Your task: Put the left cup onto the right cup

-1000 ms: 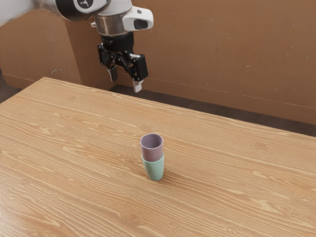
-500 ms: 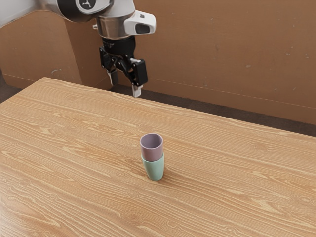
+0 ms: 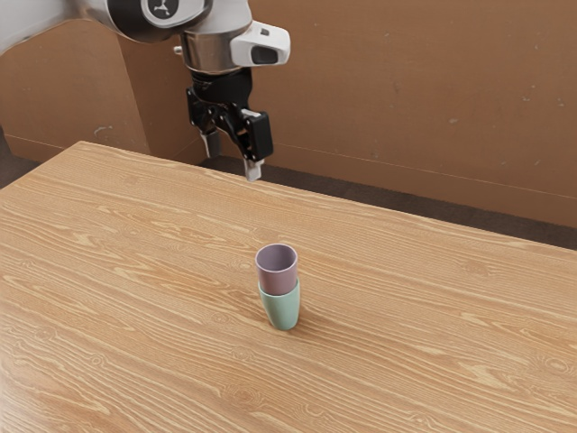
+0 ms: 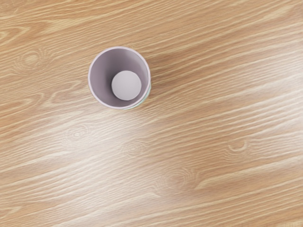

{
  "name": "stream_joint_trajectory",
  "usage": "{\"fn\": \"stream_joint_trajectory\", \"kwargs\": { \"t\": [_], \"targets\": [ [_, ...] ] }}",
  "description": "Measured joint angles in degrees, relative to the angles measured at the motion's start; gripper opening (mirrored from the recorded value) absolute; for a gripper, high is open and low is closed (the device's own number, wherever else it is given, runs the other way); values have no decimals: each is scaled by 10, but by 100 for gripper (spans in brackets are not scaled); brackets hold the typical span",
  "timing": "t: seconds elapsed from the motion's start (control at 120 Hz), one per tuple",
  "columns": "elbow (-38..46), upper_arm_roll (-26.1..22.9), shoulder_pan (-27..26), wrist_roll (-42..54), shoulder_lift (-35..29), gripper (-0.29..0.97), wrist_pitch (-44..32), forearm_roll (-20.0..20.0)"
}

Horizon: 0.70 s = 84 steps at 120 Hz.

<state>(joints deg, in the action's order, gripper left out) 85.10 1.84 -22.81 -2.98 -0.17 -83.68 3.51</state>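
A mauve cup (image 3: 277, 267) stands upright, nested in the mouth of a mint-green cup (image 3: 282, 309) near the middle of the wooden table (image 3: 117, 271). From above, the wrist view looks straight into the mauve cup (image 4: 120, 78), with a sliver of the green cup's rim (image 4: 147, 92) showing beside it. My gripper (image 3: 233, 159) hangs high over the table's far edge, well above and behind the stacked cups. Its fingers stand apart with nothing between them.
A brown wall (image 3: 433, 81) runs behind the table, with a dark floor strip at its foot. Bare wood surrounds the stacked cups on every side.
My hand has moved down a little and shifted slightly toward the exterior view's right. The cups have stayed still.
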Motion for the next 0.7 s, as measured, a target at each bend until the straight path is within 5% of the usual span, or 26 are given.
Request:
{"fn": "stream_joint_trajectory", "kwargs": {
  "t": [0.7],
  "targets": [
    [0,0,-8,5,0,66,0,0]
  ]
}}
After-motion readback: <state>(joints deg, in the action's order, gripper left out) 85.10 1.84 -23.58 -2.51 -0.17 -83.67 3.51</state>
